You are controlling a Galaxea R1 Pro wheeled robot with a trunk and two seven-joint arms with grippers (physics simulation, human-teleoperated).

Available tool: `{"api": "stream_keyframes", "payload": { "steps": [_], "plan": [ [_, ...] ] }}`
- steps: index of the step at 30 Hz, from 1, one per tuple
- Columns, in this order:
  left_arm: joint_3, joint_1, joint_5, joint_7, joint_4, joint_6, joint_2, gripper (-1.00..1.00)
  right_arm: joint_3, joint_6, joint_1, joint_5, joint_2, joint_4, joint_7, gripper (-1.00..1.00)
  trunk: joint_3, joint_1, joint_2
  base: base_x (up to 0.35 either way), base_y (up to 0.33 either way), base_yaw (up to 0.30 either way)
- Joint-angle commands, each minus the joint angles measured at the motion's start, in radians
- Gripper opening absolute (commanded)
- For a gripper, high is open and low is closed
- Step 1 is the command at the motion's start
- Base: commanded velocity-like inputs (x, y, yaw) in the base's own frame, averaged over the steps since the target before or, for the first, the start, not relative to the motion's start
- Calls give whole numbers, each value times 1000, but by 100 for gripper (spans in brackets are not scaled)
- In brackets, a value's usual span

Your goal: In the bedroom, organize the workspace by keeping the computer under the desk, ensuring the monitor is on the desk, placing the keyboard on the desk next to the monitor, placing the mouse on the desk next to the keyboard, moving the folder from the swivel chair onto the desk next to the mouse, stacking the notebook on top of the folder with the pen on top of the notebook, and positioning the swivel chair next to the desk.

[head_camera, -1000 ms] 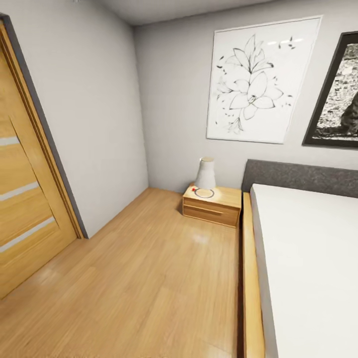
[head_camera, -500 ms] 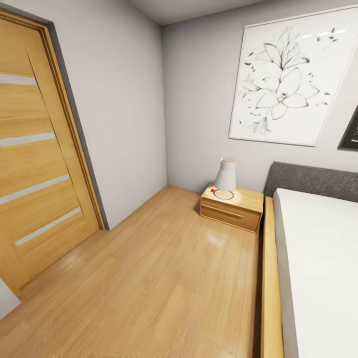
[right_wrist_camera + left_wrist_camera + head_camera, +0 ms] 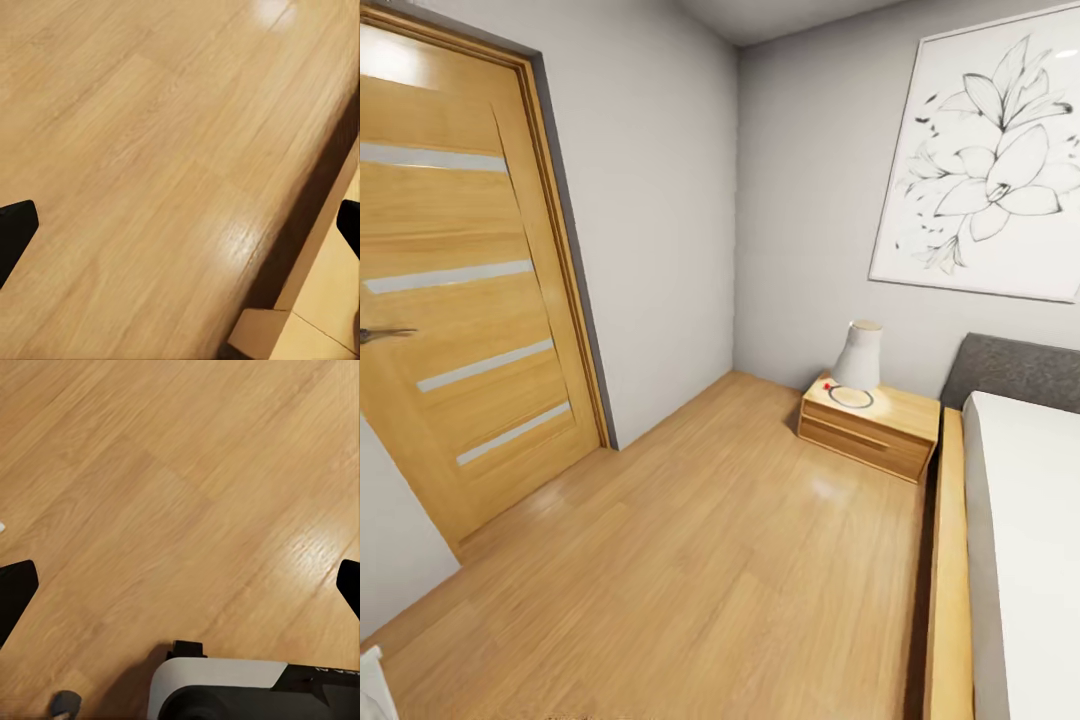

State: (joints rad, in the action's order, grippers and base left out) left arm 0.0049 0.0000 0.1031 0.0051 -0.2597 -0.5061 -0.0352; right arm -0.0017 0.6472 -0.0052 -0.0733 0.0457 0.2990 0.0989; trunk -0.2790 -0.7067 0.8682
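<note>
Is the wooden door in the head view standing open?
No, the wooden door sits shut in its frame, its handle at the left edge.

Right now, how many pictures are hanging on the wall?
1. The flower drawing hangs on the far wall above the bedside table, and the view's right edge cuts it off. More could hang beyond that edge.

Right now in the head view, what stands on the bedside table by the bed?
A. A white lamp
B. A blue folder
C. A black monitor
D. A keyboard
A: a white lamp with a tapered shade stands on the low wooden bedside table, beside the bed's grey headboard.
</note>
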Motion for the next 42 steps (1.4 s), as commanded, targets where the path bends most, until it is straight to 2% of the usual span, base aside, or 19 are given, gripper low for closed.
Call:
{"api": "stream_keyframes", "payload": {
  "steps": [1, 10, 26, 42],
  "plan": [
    [-2, 0, 7, 0, -1, -2, 0, 100, 0, 2, -1, -8, 0, -1, 8, 100, -2, 0, 1, 68, 0, 274],
    [-2, 0, 7, 0, 0, -1, 0, 100, 0, 2, -1, -8, 0, -1, 8, 100, -5, 0, 1, 164, 0, 274],
    [-2, 0, 7, 0, -1, 0, 0, 100, 0, 2, -1, -8, 0, -1, 7, 100, -12, 0, 1, 313, 0, 268],
    [-2, 0, 7, 0, -1, 0, 1, 100, 0, 2, 0, -10, -1, -1, 7, 100, -13, 0, 1, 325, -27, 31]
  ]
}}
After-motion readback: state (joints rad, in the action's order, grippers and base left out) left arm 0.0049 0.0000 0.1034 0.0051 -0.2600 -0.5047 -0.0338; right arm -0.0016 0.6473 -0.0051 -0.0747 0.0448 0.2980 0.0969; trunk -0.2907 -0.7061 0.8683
